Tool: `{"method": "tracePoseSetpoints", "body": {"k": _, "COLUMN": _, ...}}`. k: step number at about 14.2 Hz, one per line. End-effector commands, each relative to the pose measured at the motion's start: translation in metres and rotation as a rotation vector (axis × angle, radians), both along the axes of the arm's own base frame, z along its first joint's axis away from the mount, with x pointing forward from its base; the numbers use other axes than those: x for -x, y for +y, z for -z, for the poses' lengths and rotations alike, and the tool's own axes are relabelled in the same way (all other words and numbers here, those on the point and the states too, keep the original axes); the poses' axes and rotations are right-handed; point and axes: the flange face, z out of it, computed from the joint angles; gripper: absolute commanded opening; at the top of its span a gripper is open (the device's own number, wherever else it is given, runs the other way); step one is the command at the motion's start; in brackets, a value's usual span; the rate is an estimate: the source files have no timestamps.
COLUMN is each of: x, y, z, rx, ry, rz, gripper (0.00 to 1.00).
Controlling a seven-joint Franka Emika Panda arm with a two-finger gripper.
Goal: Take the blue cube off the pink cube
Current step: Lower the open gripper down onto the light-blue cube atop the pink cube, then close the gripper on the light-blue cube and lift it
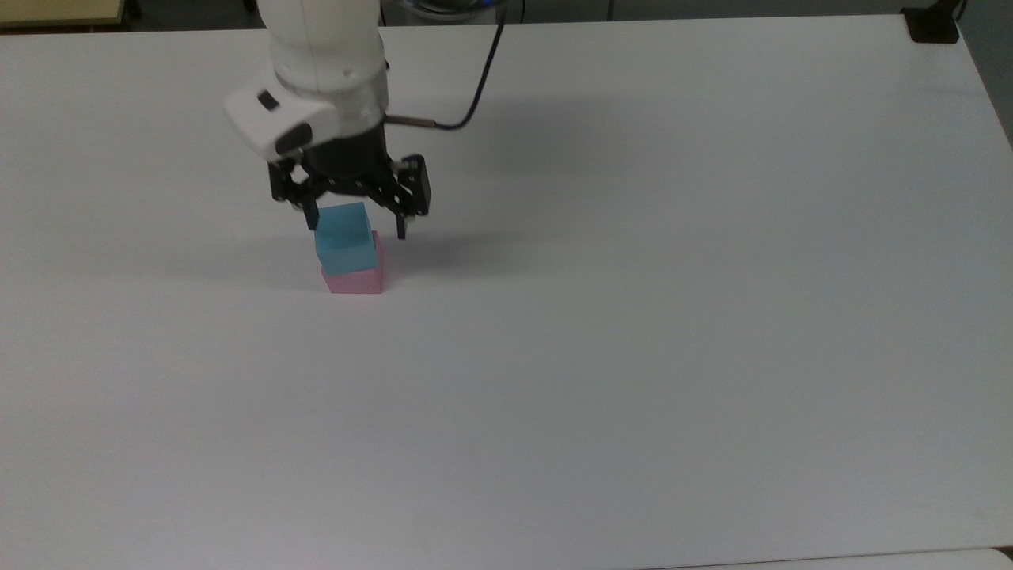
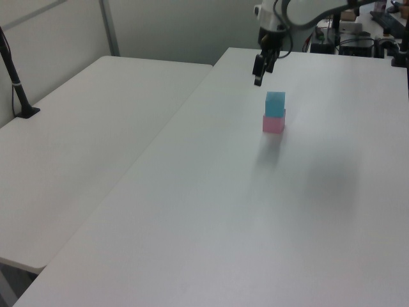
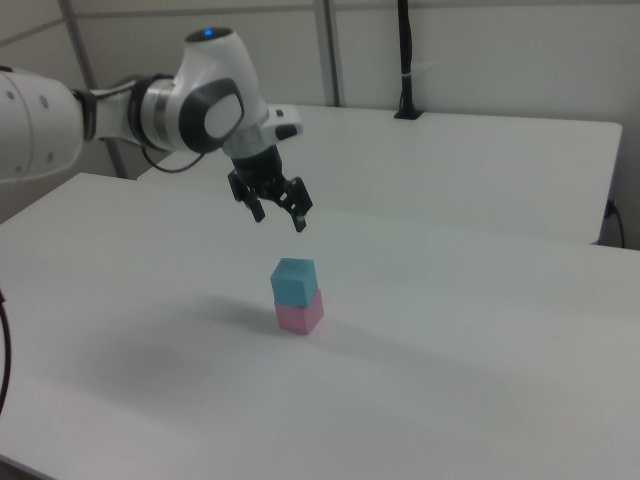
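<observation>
The blue cube [image 1: 344, 237] sits on top of the pink cube [image 1: 356, 281], slightly offset, on the white table [image 1: 633, 356]. My gripper [image 1: 356, 224] is open and empty, its fingers pointing down and spread wider than the cube. In the right view the gripper [image 3: 279, 218] hangs clearly above the blue cube [image 3: 293, 281] and pink cube [image 3: 300, 315], touching neither. In the left view the gripper [image 2: 258, 78] is up and to the left view's left of the blue cube [image 2: 275, 104] and pink cube [image 2: 273, 124].
A second white table [image 2: 83, 128] adjoins this one, with a black post [image 2: 16, 83] clamped to it. A black clamp [image 1: 932, 25] sits at the table's far corner. A dark cable [image 1: 483, 71] trails from the arm's wrist.
</observation>
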Motion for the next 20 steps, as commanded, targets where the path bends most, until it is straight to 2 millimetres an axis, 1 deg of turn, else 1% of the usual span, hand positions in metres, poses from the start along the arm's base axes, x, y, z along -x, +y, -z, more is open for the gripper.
{"method": "tracePoseSetpoints", "body": {"k": 1, "x": -0.01, "y": 0.023, "z": 0.028, "rx": 0.024, "ry": 0.022, "rz": -0.046, "gripper": 1.0}}
{"method": "tracePoseSetpoints", "body": {"k": 2, "x": -0.011, "y": 0.023, "z": 0.036, "rx": 0.03, "ry": 0.036, "rz": -0.059, "gripper": 1.0}}
{"method": "tracePoseSetpoints", "body": {"k": 3, "x": -0.011, "y": 0.019, "z": 0.039, "rx": 0.037, "ry": 0.043, "rz": -0.083, "gripper": 1.0}}
{"method": "tracePoseSetpoints", "body": {"k": 4, "x": -0.009, "y": 0.011, "z": 0.042, "rx": 0.046, "ry": 0.055, "rz": -0.114, "gripper": 1.0}}
{"method": "tracePoseSetpoints", "body": {"k": 5, "x": -0.008, "y": -0.001, "z": 0.041, "rx": 0.054, "ry": 0.061, "rz": -0.129, "gripper": 1.0}}
{"method": "tracePoseSetpoints", "body": {"k": 6, "x": -0.006, "y": -0.016, "z": 0.036, "rx": 0.064, "ry": 0.063, "rz": -0.143, "gripper": 1.0}}
{"method": "tracePoseSetpoints", "body": {"k": 7, "x": -0.005, "y": -0.02, "z": 0.033, "rx": 0.07, "ry": 0.061, "rz": -0.158, "gripper": 1.0}}
{"method": "tracePoseSetpoints", "body": {"k": 9, "x": -0.003, "y": -0.024, "z": 0.036, "rx": 0.086, "ry": 0.08, "rz": -0.209, "gripper": 1.0}}
{"method": "tracePoseSetpoints", "body": {"k": 11, "x": 0.004, "y": -0.028, "z": 0.051, "rx": 0.087, "ry": 0.135, "rz": -0.259, "gripper": 1.0}}
{"method": "tracePoseSetpoints", "body": {"k": 13, "x": 0.007, "y": -0.028, "z": 0.062, "rx": 0.084, "ry": 0.157, "rz": -0.267, "gripper": 1.0}}
{"method": "tracePoseSetpoints", "body": {"k": 15, "x": 0.01, "y": -0.024, "z": 0.071, "rx": 0.081, "ry": 0.174, "rz": -0.273, "gripper": 1.0}}
{"method": "tracePoseSetpoints", "body": {"k": 18, "x": 0.014, "y": -0.025, "z": 0.08, "rx": 0.077, "ry": 0.194, "rz": -0.273, "gripper": 0.99}}
{"method": "tracePoseSetpoints", "body": {"k": 19, "x": 0.016, "y": -0.029, "z": 0.081, "rx": 0.079, "ry": 0.198, "rz": -0.269, "gripper": 0.86}}
{"method": "tracePoseSetpoints", "body": {"k": 20, "x": 0.016, "y": -0.034, "z": 0.08, "rx": 0.081, "ry": 0.198, "rz": -0.263, "gripper": 0.67}}
